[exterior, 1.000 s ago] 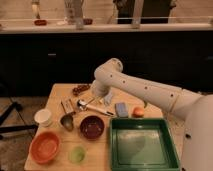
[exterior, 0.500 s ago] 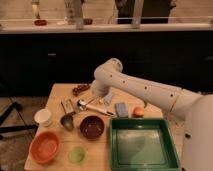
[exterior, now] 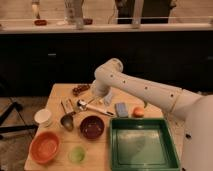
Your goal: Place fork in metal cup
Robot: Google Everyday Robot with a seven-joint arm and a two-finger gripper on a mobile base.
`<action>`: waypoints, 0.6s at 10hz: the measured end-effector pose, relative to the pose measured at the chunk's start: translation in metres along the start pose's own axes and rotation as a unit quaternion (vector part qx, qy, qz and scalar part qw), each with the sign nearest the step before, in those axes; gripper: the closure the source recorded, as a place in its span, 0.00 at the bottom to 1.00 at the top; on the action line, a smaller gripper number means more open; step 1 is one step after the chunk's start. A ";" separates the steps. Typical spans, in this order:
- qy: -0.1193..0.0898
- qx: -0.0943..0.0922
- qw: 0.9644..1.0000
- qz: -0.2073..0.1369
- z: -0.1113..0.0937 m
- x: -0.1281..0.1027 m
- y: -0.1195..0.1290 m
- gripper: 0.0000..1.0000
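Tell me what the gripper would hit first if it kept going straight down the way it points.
The gripper, shut, hangs low over the middle of the table, pointing down. Going straight on, it would probably meet the cluster of utensils beneath it, likely the fork, then the tabletop. Depth is hard to judge here.

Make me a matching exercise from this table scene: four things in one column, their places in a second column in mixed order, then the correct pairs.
Things
1. gripper
2. metal cup
3. orange bowl
4. green tray

Places
A. near left corner of the table
B. between the white cup and the dark red bowl
C. near right part of the table, below the arm
D. shut, low over the middle of the table, by the utensils

Pairs: 1-D, 2-B, 3-A, 4-C
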 end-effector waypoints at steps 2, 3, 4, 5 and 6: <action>-0.004 0.005 1.000 -0.008 -0.001 -0.009 -0.011 1.00; -0.005 0.008 1.000 -0.012 -0.003 -0.013 -0.017 1.00; -0.005 0.011 1.000 -0.015 -0.005 -0.015 -0.021 1.00; -0.007 0.013 1.000 -0.020 -0.006 -0.019 -0.027 1.00; -0.008 0.015 0.999 -0.027 -0.007 -0.025 -0.033 1.00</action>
